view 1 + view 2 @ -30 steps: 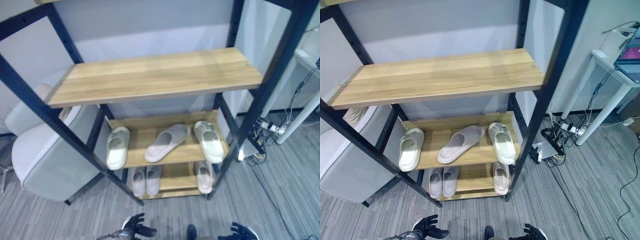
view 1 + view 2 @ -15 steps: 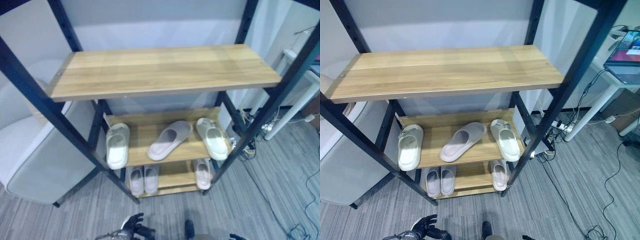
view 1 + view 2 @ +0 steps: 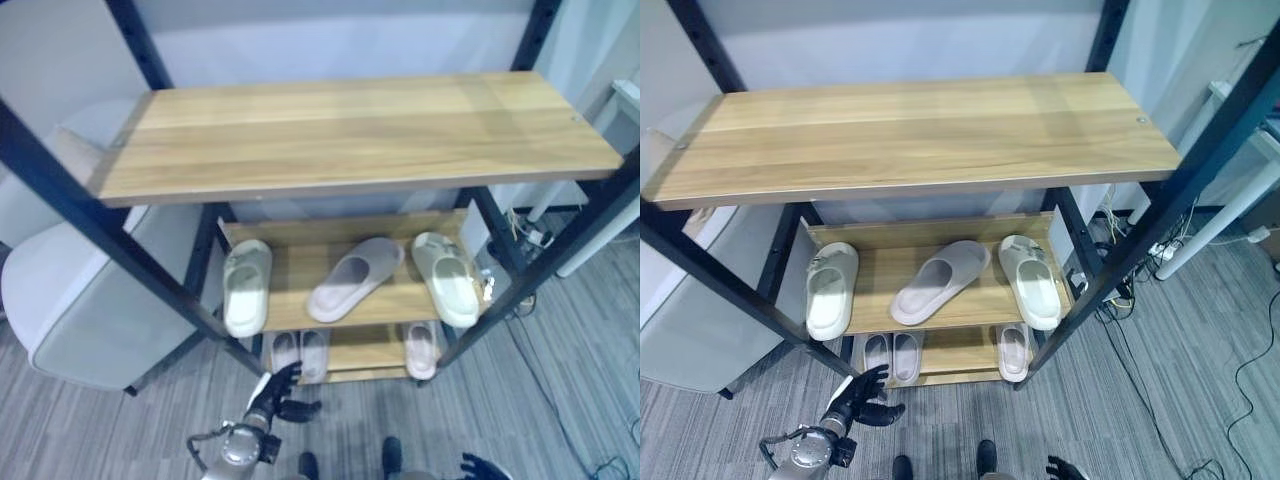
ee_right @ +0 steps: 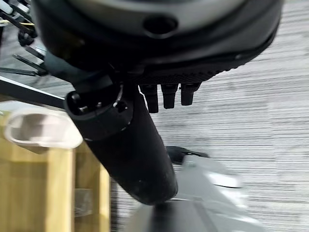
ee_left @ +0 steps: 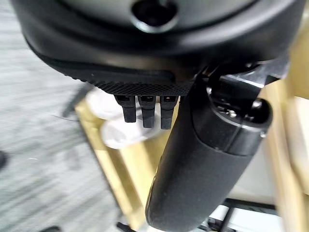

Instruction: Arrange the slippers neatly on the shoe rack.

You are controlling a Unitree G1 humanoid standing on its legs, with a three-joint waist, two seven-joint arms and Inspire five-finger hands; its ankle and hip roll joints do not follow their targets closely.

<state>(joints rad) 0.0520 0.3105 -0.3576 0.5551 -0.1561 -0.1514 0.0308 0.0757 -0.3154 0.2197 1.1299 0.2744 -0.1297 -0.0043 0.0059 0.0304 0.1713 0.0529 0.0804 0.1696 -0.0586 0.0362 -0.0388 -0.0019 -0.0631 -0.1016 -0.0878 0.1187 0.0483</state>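
A black-framed shoe rack (image 3: 60,185) holds three wooden shelves; the top shelf (image 3: 350,130) is bare. On the middle shelf lie a pale green slipper (image 3: 246,287) at the left, a grey-pink slipper (image 3: 355,279) lying askew in the middle, and a second pale green slipper (image 3: 447,278) at the right. The bottom shelf carries a pinkish pair (image 3: 300,352) and a single pinkish slipper (image 3: 420,350). My left hand (image 3: 275,397) hovers open, fingers spread, just in front of the pinkish pair (image 5: 120,133). My right hand (image 3: 1065,468) hangs low over the floor, open and holding nothing.
A pale grey armchair (image 3: 80,310) stands against the rack's left side. A white desk leg (image 3: 1210,220) and floor cables (image 3: 1120,290) lie to the right. Grey carpet (image 3: 1160,380) spreads in front of the rack.
The camera has shifted. My left hand has risen from the floor level towards the bottom shelf's left pair. The slippers have not moved.
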